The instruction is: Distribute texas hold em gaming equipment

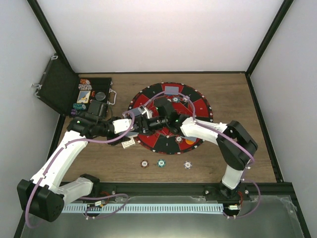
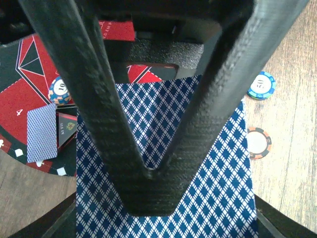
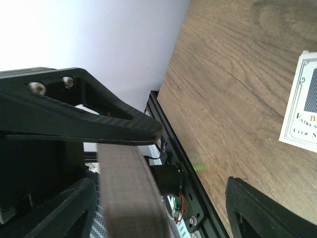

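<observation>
My left gripper (image 1: 133,117) (image 2: 148,198) is shut on a deck of playing cards with blue diamond backs (image 2: 218,173) (image 1: 132,113), held over the left rim of the round red-and-black mat (image 1: 198,106). My right gripper (image 1: 147,122) (image 3: 195,158) meets it from the right, jaws apart, with the deck's blurred edge (image 3: 129,198) beside the upper finger (image 3: 99,124). Dealt cards (image 1: 172,89) (image 2: 42,133) lie face down on the mat, along with an edge-striped chip (image 2: 59,90) and an orange disc button (image 1: 189,142). A brown chip (image 1: 144,163), a teal chip (image 1: 161,162) and a white chip (image 1: 187,164) lie in a row on the wood in front.
A black hinged case (image 1: 62,91) stands open at the back left, with more chips in its tray (image 1: 85,94). A white card box (image 1: 128,143) (image 3: 302,109) lies on the wood by the mat's left edge. Black frame rails (image 1: 257,54) border the table.
</observation>
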`<state>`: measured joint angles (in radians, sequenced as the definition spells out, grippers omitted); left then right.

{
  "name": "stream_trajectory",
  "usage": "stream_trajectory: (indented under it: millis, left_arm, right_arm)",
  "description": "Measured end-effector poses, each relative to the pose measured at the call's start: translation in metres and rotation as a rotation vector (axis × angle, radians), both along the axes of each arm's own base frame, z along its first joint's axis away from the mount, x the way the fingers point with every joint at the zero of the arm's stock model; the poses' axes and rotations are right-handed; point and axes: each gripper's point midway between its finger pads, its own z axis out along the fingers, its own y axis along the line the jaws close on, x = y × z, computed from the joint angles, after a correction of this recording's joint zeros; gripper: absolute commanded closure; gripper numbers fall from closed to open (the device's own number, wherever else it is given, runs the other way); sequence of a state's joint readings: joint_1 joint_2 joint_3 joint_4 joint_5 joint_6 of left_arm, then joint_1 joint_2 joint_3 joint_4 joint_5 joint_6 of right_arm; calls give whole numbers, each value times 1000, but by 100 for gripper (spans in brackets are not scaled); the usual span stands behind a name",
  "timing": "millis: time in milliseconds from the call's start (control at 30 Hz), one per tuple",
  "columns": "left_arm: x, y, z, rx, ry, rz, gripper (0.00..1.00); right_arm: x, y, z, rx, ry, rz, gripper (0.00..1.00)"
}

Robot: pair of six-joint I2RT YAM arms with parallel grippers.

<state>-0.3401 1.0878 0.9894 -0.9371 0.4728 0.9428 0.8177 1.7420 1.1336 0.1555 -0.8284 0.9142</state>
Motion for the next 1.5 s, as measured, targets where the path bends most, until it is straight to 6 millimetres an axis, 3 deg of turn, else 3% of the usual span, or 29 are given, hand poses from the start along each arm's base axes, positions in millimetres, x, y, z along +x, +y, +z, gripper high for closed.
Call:
stream_trajectory:
  millis: [167, 867, 1067, 1267, 1367, 1500]
  left_arm:
    - [0, 0, 0, 1, 1, 0, 94]
    - [-3, 5, -4, 28, 19, 12, 94]
    - [-5, 6, -5, 35, 25, 14, 94]
    - [-6, 5, 3, 16, -4, 10, 94]
    - [-4, 5, 4, 15, -10, 10, 94]
    - [-4, 5, 4, 13, -15, 10, 94]
  right_arm:
    - [-3, 1, -10, -23, 19, 13, 32]
    - [13, -24, -8, -25, 18, 1, 53]
    - [15, -34, -6, -36, 17, -22, 66]
    - [20, -44, -19, -84, 52, -68, 76]
    - [20, -46, -16, -83, 55, -77, 77]
    - [17, -47, 3, -37, 46, -79, 76]
